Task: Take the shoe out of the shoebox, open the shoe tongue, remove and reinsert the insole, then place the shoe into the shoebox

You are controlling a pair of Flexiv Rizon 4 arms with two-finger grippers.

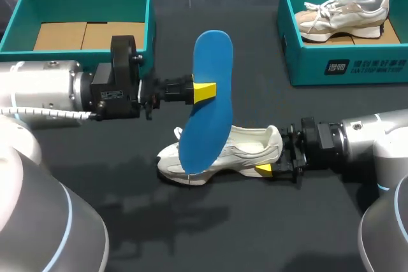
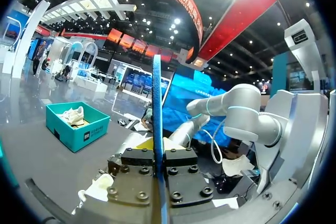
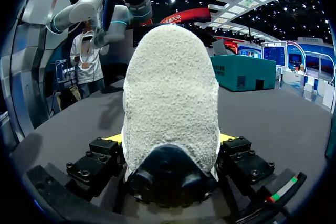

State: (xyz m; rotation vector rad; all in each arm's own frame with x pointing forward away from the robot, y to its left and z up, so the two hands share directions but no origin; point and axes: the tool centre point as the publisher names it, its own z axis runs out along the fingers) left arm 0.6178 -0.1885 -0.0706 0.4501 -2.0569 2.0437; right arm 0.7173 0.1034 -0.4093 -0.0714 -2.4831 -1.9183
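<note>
My left gripper [image 1: 205, 91] is shut on a blue insole [image 1: 207, 62], holding it nearly upright above the table; its lower end hangs in front of the white shoe [image 1: 236, 151]. In the left wrist view the insole [image 2: 157, 108] shows edge-on, clamped between the fingers [image 2: 181, 161]. The shoe lies on the dark table, toe to the left, heel to the right. My right gripper [image 1: 273, 155] is shut wide on the heel. The right wrist view has the heel [image 3: 170, 98] filling the space between the fingers [image 3: 239, 153].
A teal shoebox [image 1: 25, 4] at the back left holds only cardboard. At the back right a second teal shoebox [image 1: 347, 68] holds another pale shoe [image 1: 344, 12]; the same box [image 2: 79, 129] appears in the left wrist view.
</note>
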